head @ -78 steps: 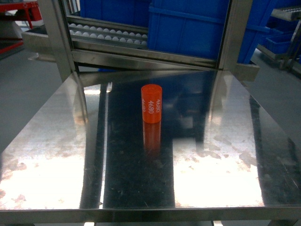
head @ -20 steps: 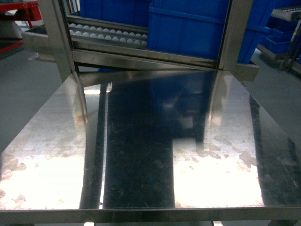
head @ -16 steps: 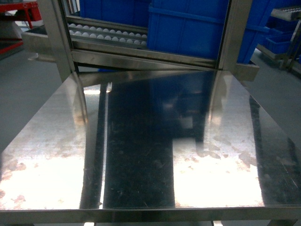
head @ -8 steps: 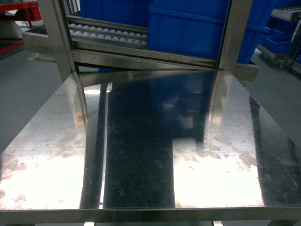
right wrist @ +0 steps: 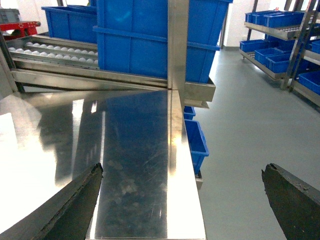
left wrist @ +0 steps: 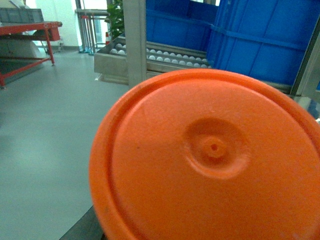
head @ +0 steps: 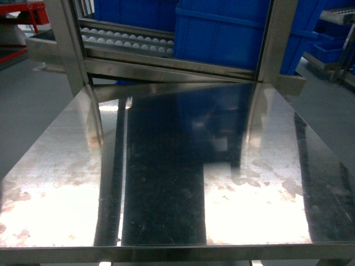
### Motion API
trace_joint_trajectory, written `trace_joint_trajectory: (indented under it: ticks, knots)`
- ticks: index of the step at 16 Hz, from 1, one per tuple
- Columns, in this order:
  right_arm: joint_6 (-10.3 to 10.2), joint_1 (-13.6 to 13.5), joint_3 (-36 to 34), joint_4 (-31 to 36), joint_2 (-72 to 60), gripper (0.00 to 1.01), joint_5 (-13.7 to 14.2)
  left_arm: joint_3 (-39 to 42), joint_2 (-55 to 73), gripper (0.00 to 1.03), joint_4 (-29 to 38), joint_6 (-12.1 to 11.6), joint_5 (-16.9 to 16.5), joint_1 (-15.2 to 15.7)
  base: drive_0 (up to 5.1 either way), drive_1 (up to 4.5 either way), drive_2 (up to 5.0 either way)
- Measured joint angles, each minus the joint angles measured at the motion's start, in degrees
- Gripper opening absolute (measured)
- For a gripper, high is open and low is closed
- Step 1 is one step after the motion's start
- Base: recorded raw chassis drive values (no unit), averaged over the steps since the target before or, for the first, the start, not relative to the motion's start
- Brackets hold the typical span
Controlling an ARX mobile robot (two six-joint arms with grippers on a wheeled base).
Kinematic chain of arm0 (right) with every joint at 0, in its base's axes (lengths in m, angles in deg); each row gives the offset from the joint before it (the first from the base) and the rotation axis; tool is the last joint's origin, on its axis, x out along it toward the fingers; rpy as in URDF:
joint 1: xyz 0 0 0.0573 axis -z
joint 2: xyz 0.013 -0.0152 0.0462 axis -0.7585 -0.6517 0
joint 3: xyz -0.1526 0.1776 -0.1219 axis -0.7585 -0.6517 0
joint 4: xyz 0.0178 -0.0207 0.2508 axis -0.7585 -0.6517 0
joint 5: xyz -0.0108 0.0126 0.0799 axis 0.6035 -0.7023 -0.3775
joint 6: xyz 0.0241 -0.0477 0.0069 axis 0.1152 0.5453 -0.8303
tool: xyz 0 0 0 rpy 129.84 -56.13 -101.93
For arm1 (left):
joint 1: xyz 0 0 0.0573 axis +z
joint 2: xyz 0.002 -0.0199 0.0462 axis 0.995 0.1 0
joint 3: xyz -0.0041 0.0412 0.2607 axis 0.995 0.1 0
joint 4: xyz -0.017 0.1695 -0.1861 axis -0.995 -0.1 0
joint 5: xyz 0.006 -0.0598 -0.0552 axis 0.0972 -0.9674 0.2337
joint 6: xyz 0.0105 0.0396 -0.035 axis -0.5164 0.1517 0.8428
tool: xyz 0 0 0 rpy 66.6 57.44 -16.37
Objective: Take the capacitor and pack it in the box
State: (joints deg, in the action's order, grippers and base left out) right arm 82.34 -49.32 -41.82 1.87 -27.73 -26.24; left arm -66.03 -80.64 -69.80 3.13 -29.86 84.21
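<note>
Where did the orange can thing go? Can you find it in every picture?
Head: not in it, only the shiny table.
Left wrist: the orange capacitor fills the lower right, seen end-on, very close.
Right wrist: not in it.
Shared landmark: the big blue bins behind the table.

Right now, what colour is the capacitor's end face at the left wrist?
Orange; the capacitor fills the left wrist view, end-on.

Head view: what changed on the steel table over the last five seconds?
The orange cylinder marked 4680 left the table more than a second ago; it now fills the left wrist view, end-on. The grip itself isn't visible. Table, roller rack and blue bins are unchanged; right gripper is open.
</note>
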Motion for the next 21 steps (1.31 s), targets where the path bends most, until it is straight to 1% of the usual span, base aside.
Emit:
trace_joint_trajectory:
  ticks: [21]
  knots:
    - [0.0,0.0,0.0,0.2,0.0,0.98,0.0,0.0,0.0,0.45,0.0,0.0,0.0,0.0,0.0,0.0,0.0]
